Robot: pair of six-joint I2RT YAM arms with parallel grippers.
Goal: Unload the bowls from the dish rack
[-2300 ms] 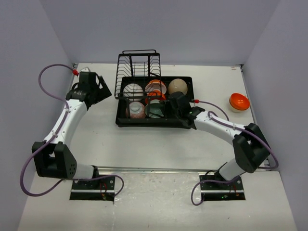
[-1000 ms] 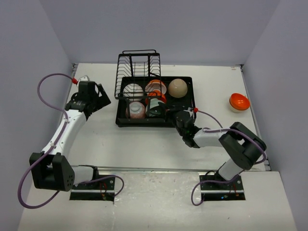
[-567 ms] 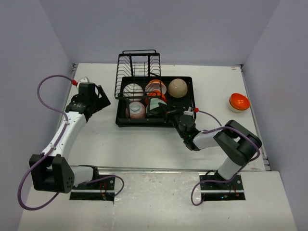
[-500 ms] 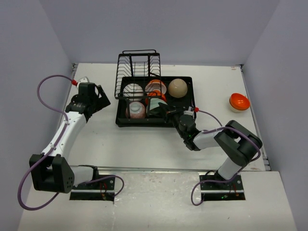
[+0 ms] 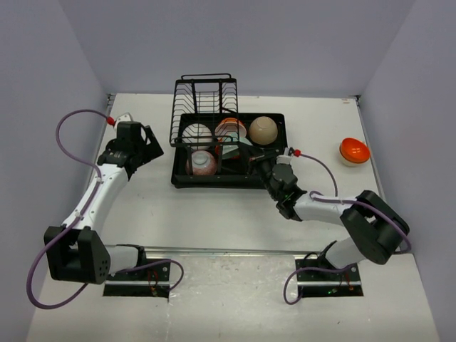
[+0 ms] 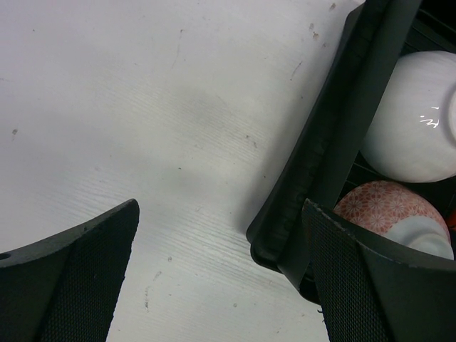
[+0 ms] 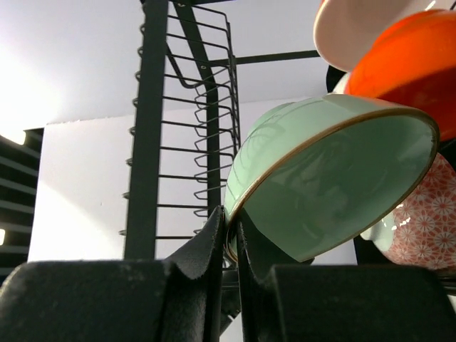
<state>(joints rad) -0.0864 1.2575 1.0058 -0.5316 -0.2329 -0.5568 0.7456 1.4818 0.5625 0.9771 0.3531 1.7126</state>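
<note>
Green bowl (image 7: 328,178) has come up off the dish rack (image 5: 214,184) floor since a second ago, tipped on edge, its rim clenched in your right claw (image 7: 231,235): the grip holds, so carry it out. Your left claw (image 6: 217,267) hangs spread over the tabletop (image 6: 142,107).

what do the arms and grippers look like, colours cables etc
The left arm and right arm have white links, bulky black joints and black base plates. A purple cable with a red plug runs along each. The left gripper and right gripper have black fingers with rough textured pads.
</note>
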